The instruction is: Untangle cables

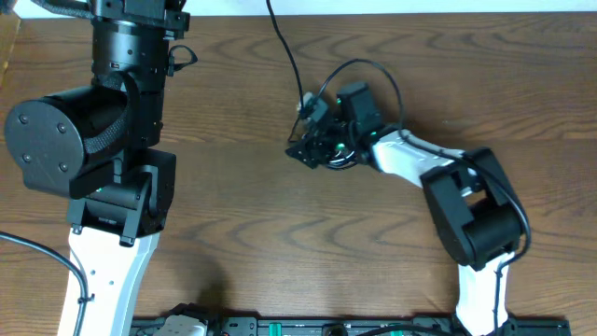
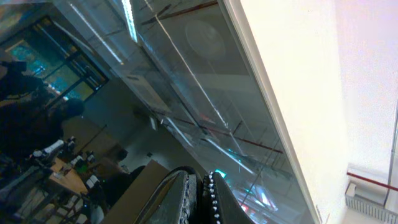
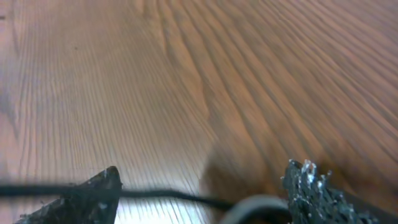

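Left arm is raised off the tabletop and fills the left third of the overhead view. Left end effector: fingers pressed together, nothing between them. Its wrist camera points up at glass panels and a white wall, no wood in frame.

Centre: cables sit bunched in a small dark tangle on the tabletop, a little right of middle, in the far half. A white bit shows at the tangle's upper left edge, part of the right end effector's camera mount. A long wire runs from that spot up to the far edge. A black loop arcs over the top and right side of the tangle.

Right: right arm comes in from the lower right, its white link pointing up-left. Right end effector is down on the tangle. In the wrist view its fingers are spread wide, low over the wood. A thin cord lies across the gap between them, and a blurred grey loop sits just inside the right-hand finger. Neither finger is pressing on the cord, so nothing is gripped
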Available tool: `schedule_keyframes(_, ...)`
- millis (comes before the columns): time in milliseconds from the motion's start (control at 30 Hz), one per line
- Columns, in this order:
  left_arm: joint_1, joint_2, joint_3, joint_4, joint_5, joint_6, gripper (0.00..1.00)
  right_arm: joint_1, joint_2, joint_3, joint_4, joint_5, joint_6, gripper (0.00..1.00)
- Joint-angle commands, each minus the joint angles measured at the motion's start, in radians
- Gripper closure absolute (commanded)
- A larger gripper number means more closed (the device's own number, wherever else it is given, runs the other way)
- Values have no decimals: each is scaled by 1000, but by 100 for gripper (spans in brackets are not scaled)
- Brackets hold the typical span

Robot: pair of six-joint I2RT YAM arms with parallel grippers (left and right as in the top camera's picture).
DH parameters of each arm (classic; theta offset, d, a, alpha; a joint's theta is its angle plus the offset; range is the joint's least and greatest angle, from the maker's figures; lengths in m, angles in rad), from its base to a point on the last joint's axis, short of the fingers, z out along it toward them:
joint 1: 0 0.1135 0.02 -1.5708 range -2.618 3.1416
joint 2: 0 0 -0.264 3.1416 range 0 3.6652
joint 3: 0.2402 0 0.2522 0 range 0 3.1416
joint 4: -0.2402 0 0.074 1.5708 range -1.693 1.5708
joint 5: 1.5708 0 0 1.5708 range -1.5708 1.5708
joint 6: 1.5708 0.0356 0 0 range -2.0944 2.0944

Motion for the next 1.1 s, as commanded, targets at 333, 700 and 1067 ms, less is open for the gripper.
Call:
schedule_keyframes(333, 3, -10, 23, -38, -6, 17, 93, 21, -30, 13, 166, 53, 164, 99)
schedule_keyframes(700, 3, -10, 23, -55, -6, 39, 92, -151, -409, 13, 133, 45, 352, 99)
schedule_keyframes(1067, 3, -10, 23, -217, -5, 140, 92, -228, -616, 13, -100, 125, 380, 99)
